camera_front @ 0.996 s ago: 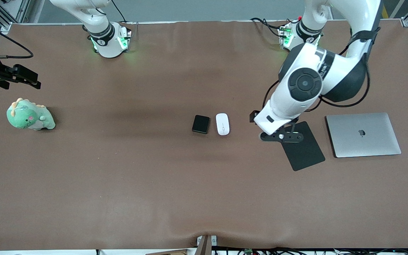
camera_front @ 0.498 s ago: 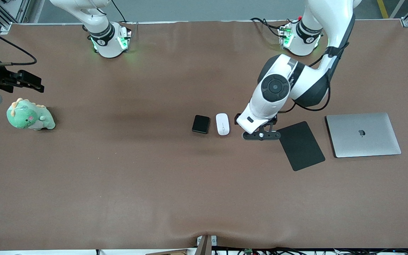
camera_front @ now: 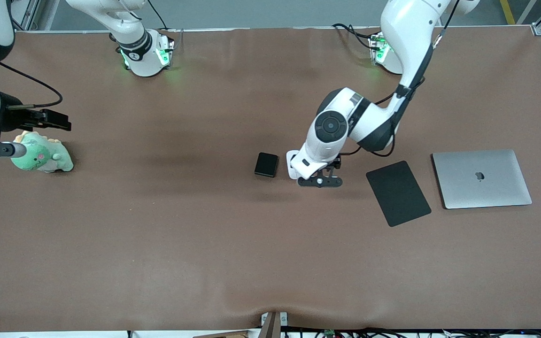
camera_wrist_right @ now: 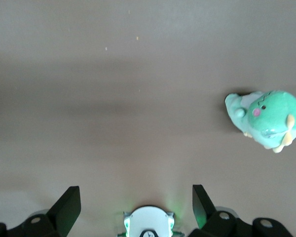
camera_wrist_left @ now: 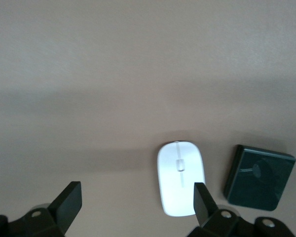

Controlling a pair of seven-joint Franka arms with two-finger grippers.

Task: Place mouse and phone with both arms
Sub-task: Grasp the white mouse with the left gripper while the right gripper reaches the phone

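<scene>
Mouse (camera_wrist_left: pixel 180 177) on the table just under the left gripper (camera_wrist_left: pixel 135 200) (fingers spread wide, holding nothing), phone (camera_wrist_left: pixel 259 177) beside it, right gripper (camera_wrist_right: pixel 133 200) open too, near a green toy (camera_wrist_right: pixel 267 118).

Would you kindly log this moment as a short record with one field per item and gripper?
mouse: white, on the table, mostly hidden under the left arm in the front view
phone: black, beside the mouse, toward the right arm's end
left gripper: open, over the mouse
right gripper: open, above the table by the green dinosaur plush
green dinosaur plush: at the right arm's end
mouse pad: flat, beside the closed laptop
closed laptop: silver
</scene>
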